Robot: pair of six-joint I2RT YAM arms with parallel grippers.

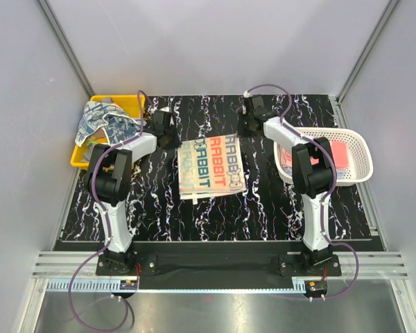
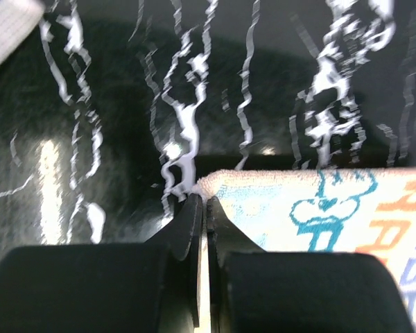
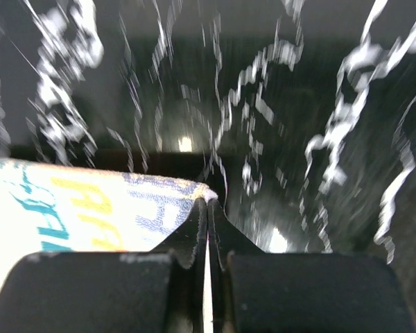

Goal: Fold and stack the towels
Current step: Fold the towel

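Note:
A beige towel (image 1: 212, 166) with coloured RABBIT lettering lies folded double in the middle of the black marbled table. My left gripper (image 1: 176, 141) is shut on its far left corner. In the left wrist view, the left gripper (image 2: 202, 199) pinches the fuzzy corner of the towel (image 2: 319, 208), which carries a teal print. My right gripper (image 1: 240, 133) is shut on the far right corner. The right wrist view shows the right gripper (image 3: 209, 200) closed on the tip of the towel (image 3: 90, 208). A blue-patterned towel (image 1: 102, 122) lies in the yellow bin, and a pink towel (image 1: 340, 153) lies in the white basket.
The yellow bin (image 1: 130, 103) stands at the far left edge of the table. The white mesh basket (image 1: 360, 142) stands at the right edge. Grey walls close in the table on three sides.

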